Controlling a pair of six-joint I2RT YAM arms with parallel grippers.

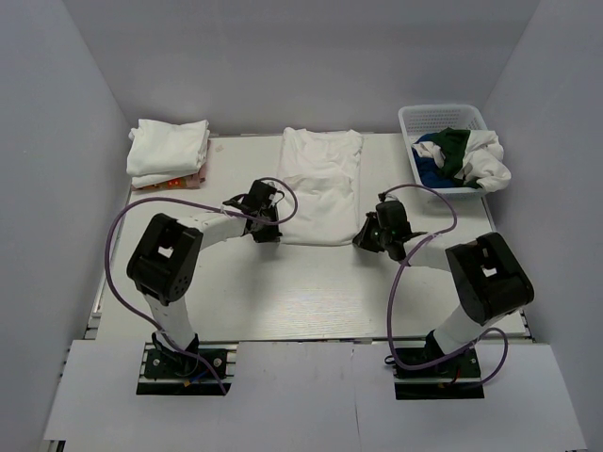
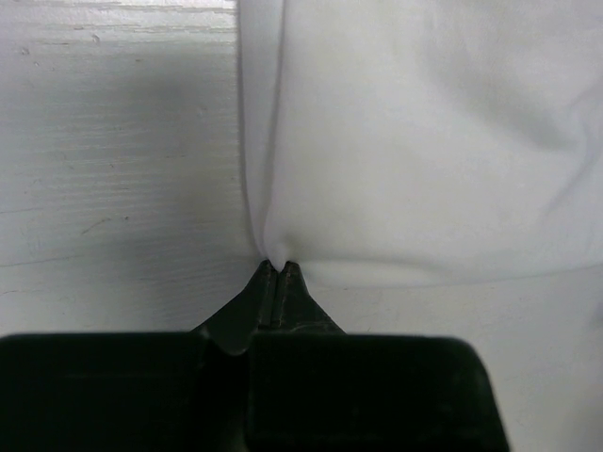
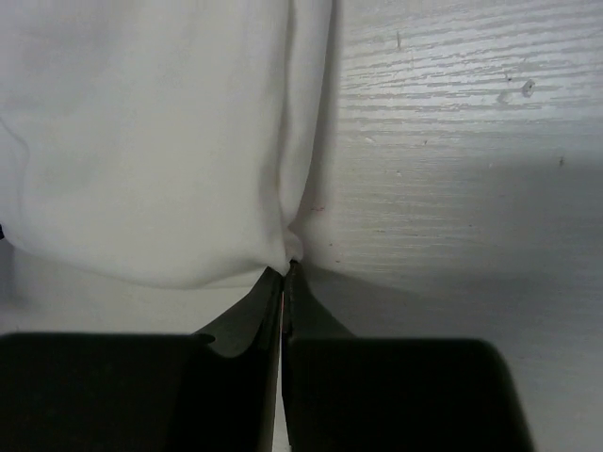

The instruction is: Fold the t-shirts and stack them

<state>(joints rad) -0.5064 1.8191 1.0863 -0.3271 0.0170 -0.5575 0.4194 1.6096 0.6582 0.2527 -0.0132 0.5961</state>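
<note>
A white t-shirt [image 1: 320,184] lies folded lengthwise in the middle of the table. My left gripper [image 1: 270,229] is shut on its near left corner; the left wrist view shows the cloth [image 2: 405,141] pinched at the fingertips [image 2: 277,266]. My right gripper [image 1: 367,235] is shut on its near right corner; the right wrist view shows the cloth [image 3: 151,141] pinched at the tips [image 3: 286,267]. A stack of folded white t-shirts [image 1: 170,151] sits at the far left. Blue, dark green and white t-shirts [image 1: 462,158] lie heaped in the basket.
The white lattice basket [image 1: 443,118] stands at the far right corner. Grey walls close in the table on three sides. Purple cables loop from both arms over the near table [image 1: 311,301].
</note>
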